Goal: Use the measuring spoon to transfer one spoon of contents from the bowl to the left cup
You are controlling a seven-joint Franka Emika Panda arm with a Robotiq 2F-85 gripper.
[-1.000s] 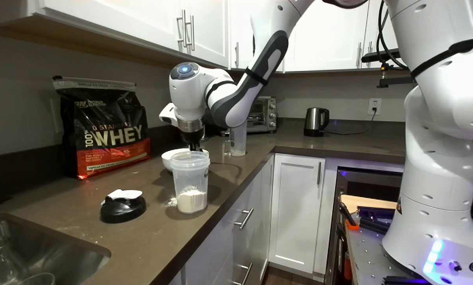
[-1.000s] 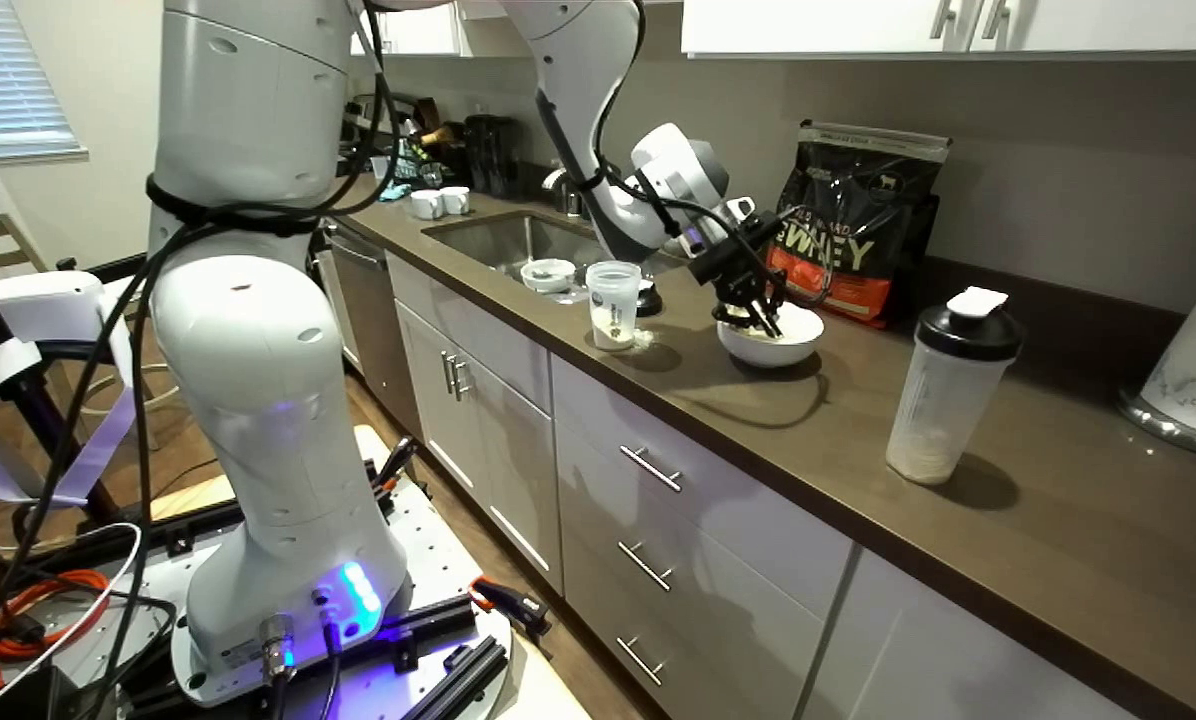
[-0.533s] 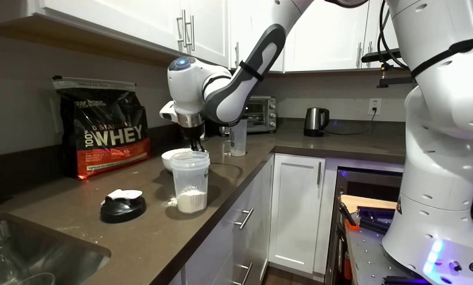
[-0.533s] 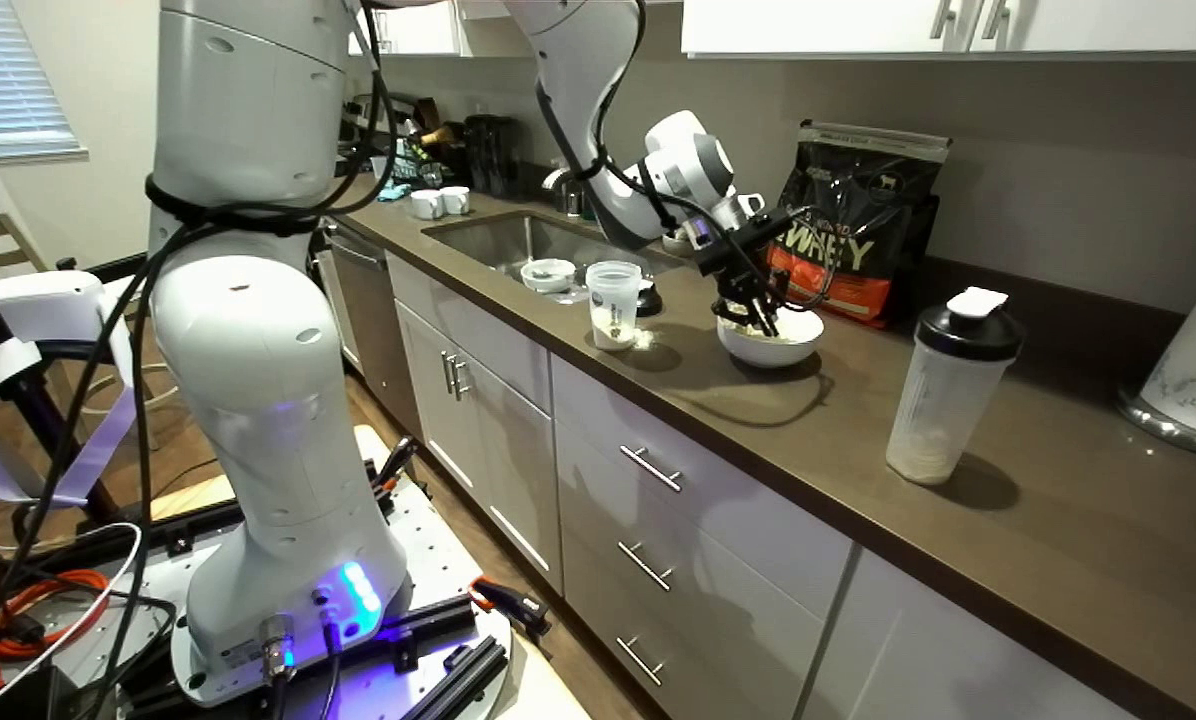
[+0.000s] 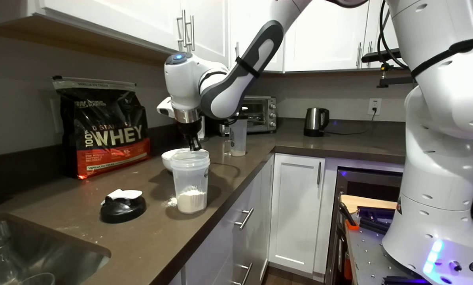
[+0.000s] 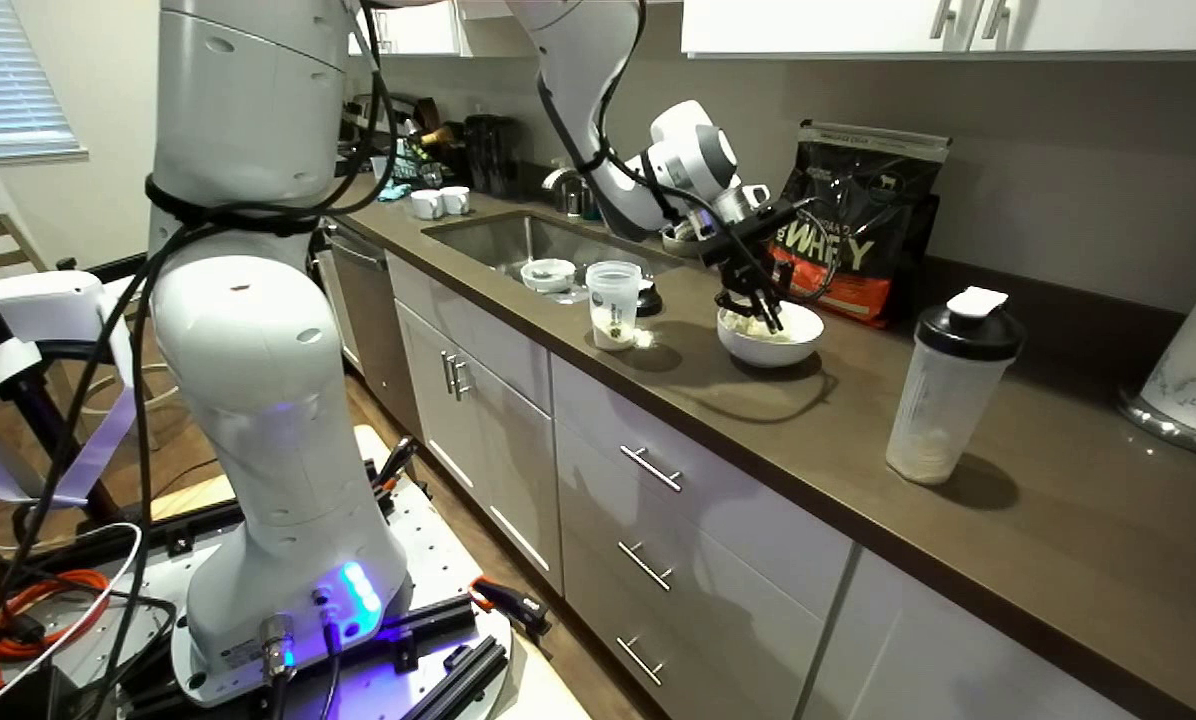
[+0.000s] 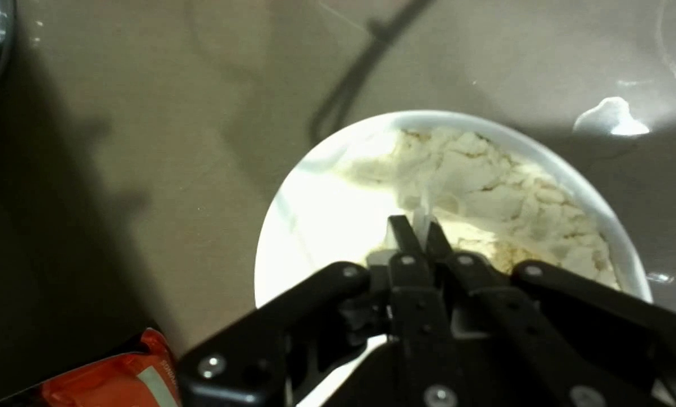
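Two runs of brown countertop (image 5: 141,237) are meeting in a corner of the kitchen, where a toaster oven (image 5: 259,114) and an electric kettle (image 5: 314,120) are sitting, and white upper cabinets (image 5: 212,31) are hanging over the back of the surface. A black-and-red whey bag (image 5: 108,134) is standing near the wall (image 5: 19,99). The steel sink (image 6: 558,240) is breaking into one run, two white mugs (image 6: 440,203) are resting near its far end, and a black lid (image 5: 122,209) is lying just past the sink, near the open shaker cup (image 5: 191,180), beside whose base spilled powder (image 5: 171,202) is dusting the counter. That cup is standing close to the front edge (image 5: 185,253) in both exterior views; the white bowl (image 6: 783,350) is sitting farther along and set back, a strip of counter dividing the two. Another stretch is running from the bowl to the lidded shaker cup (image 6: 943,420). Between the white drawers (image 6: 728,500) and the robot's metal cart (image 5: 365,253), a lane of wooden floor (image 6: 583,655) is showing. Over the bowl the Robotiq gripper (image 7: 416,225) is pointing down, its jaws pressing together on the whitish handle of the measuring spoon (image 7: 423,217); in the wrist view I am seeing the spoon within the bowl's rim, and whether its scoop end is touching the pale powder (image 7: 513,192) I cannot tell.
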